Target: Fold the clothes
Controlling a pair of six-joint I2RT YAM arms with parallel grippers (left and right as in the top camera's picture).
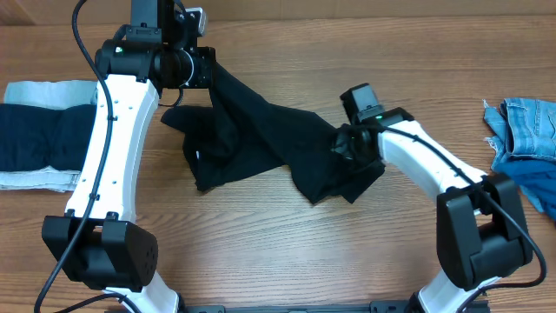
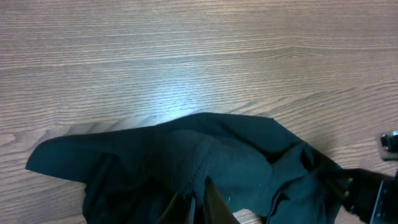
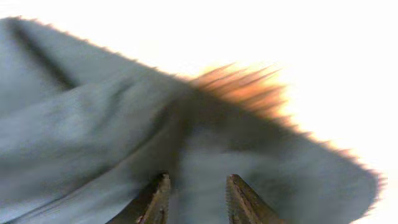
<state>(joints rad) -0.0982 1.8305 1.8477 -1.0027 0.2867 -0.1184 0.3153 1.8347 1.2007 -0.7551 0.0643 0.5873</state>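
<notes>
A large black garment [image 1: 261, 139] lies crumpled across the middle of the table. Its upper left corner is lifted off the wood, with my left gripper [image 1: 208, 76] at that corner. In the left wrist view the gripper [image 2: 200, 198] is shut on a fold of the black cloth [image 2: 236, 155], which hangs below it over the table. My right gripper [image 1: 340, 146] is down on the bunched right end of the garment. In the blurred right wrist view its jaws [image 3: 196, 186] stand apart, and the cloth [image 3: 93, 124] lies beyond the tips, with bright bare table at the upper right.
A folded dark navy garment [image 1: 35, 139] rests on light denim [image 1: 39, 178] at the left edge. Light-blue denim [image 1: 526, 126] and a bright blue piece [image 1: 539, 187] are piled at the right edge. Bare wood [image 1: 261, 235] runs along the front.
</notes>
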